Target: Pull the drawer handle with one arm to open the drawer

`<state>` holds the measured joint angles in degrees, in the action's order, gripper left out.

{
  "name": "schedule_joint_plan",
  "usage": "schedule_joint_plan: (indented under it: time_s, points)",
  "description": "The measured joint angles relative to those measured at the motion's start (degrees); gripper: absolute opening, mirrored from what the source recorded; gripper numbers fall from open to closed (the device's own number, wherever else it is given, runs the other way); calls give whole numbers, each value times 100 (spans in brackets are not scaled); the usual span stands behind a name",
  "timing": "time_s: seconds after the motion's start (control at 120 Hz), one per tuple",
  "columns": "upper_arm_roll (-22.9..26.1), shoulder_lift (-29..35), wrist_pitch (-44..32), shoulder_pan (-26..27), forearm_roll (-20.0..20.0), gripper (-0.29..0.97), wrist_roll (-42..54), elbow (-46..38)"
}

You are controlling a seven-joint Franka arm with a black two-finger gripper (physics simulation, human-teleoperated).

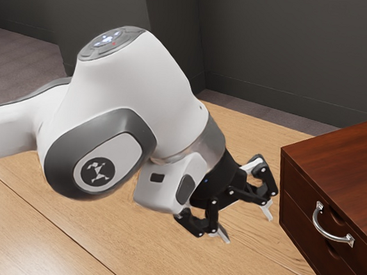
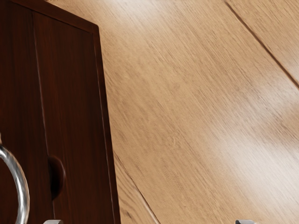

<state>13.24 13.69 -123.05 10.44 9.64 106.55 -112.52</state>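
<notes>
stage: approach, no pull yet | tool [image 1: 246, 225]: spread apart, empty, near cabinet [image 1: 356, 149] front | drawer handle [image 1: 331, 227]: untouched on flush-shut drawer [image 1: 302, 180] at exterior view's right | left: close in, clamp handle, pull out

the chest of drawers [image 1: 354, 165] ran off the exterior view's right and lower edges, its far end unseen. the arm [image 1: 17, 126] was cut at that view's left. in the wrist view the drawer handle [image 2: 22, 189] was cropped, part of its curve lost.
</notes>
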Motion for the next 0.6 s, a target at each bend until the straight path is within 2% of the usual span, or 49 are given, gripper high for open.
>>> schedule_joint_plan:
  time_s: [0.217,0.6]
  points:
    - [-6,-595,-507,-33,527,33,288,362]
    - [-6,-1285,-879,-10,789,29,514,665]
